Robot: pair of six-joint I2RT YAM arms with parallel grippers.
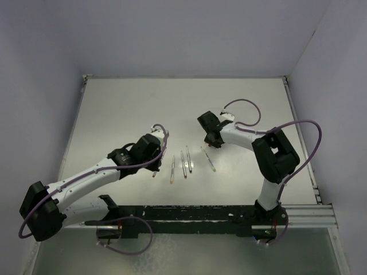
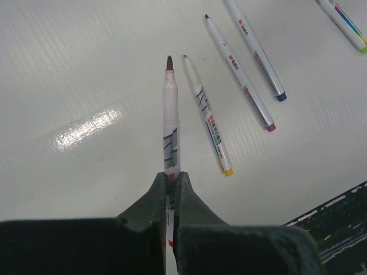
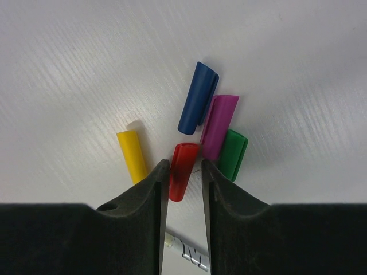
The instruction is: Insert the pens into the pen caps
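White tabletop [image 2: 86, 69]: pens [image 2: 209, 117] with illegible printed labels

In the left wrist view, the held pen [image 2: 170, 114] disappears at its rear end between the left fingers [image 2: 192, 200]. The blue-ended pen [image 2: 258, 54] and the pen at far right [image 2: 344, 23] run off the top edge. In the right wrist view, the red cap [image 3: 182, 169] is partly masked by the right fingers [image 3: 143, 200]. Below it, another pen [image 3: 186, 255] shows only a sliver. From above, the red cap is too small to make out.
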